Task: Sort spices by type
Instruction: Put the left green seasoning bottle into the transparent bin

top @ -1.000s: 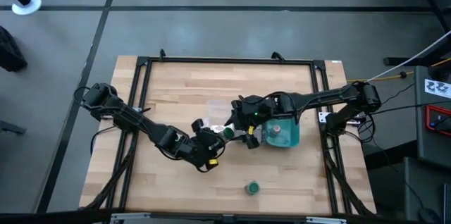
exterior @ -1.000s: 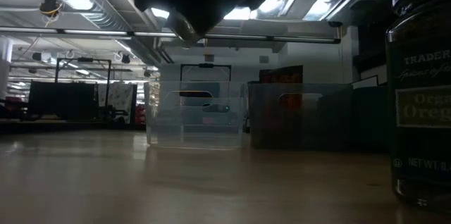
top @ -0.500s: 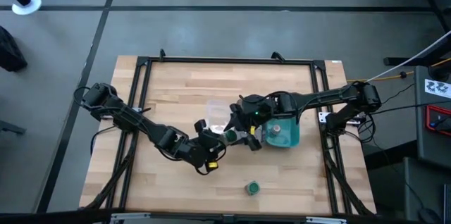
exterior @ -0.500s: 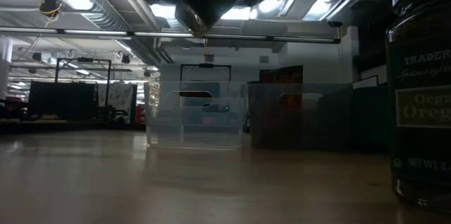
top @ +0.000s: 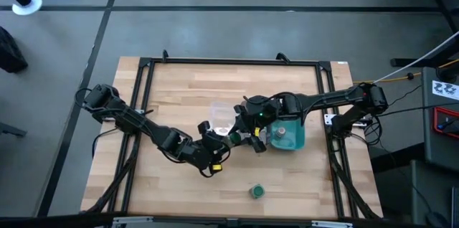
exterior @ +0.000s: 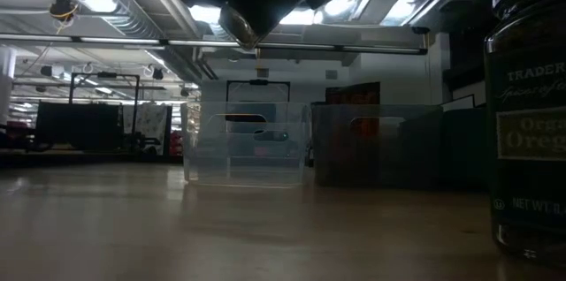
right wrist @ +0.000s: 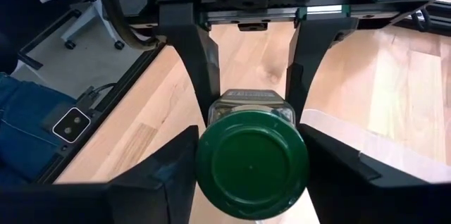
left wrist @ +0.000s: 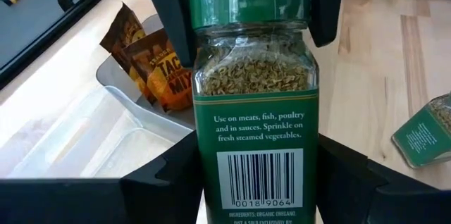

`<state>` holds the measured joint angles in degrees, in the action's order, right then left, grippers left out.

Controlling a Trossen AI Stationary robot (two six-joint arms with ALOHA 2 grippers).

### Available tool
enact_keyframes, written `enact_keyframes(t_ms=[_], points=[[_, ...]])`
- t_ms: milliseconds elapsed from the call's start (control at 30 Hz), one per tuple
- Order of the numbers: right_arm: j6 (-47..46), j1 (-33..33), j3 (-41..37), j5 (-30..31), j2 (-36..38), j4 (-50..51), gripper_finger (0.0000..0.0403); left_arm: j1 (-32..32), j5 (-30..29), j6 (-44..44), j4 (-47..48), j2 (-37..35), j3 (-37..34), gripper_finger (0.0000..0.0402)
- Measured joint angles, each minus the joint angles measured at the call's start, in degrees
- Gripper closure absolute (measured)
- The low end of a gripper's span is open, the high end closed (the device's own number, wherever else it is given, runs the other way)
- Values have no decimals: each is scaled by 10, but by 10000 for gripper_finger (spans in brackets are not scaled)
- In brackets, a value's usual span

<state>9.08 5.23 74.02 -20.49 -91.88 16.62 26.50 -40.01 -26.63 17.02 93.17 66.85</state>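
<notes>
A green-lidded spice jar (top: 233, 136) hangs above the table's middle between my two grippers. My left gripper (top: 224, 140) comes from the left and is shut on its body (left wrist: 254, 111). My right gripper (top: 244, 133) comes from the right and is shut on its lid (right wrist: 252, 164). A second green-lidded jar (top: 256, 191) stands on its base near the front edge. A jar with a pale greyish lid (top: 282, 134) sits in the teal tray (top: 295, 140). Two brown-orange sachets (left wrist: 151, 62) stand in a grey tray. My left gripper pinches the jar's labelled body, low down near its base (left wrist: 206, 175), between its two fingers. The fingers (right wrist: 201, 62) come from the table's left, slanting down, and lie across the jar. The jar is lifted clear of the table. My right gripper has the green lid's rim (right wrist: 204, 160) between its two fingers, one on each side. It meets the jar from the lid end, from the table's right, slanting down, and its fingers (left wrist: 169, 20) lie along the jar.
A clear tray (top: 221, 113) lies just beyond the grippers, with the grey tray (exterior: 371, 144) beside it and the teal tray to the right. The dark frame rails (top: 143, 113) run along the table's sides. Bare wood shows at the front left.
Both arms have stayed in place over the table's middle. In the low view the held jar has tipped a little and now sits slightly higher.
</notes>
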Motion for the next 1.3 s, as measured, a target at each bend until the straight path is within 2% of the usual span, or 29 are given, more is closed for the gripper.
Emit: enact_keyframes(t_ms=[300,500,700,1033,1300], points=[[2,0,0,37,0,0,183,-12,2,-5,9,0,0,198],[8,0,0,79,0,1,191,-39,8,-63,26,0,0,168],[45,-4,0,142,0,14,186,-66,67,-60,59,0,0,151],[49,-62,0,122,-6,41,184,-97,81,-55,137,0,0,154],[44,-73,1,127,-37,45,191,-120,102,-66,233,0,0,155]])
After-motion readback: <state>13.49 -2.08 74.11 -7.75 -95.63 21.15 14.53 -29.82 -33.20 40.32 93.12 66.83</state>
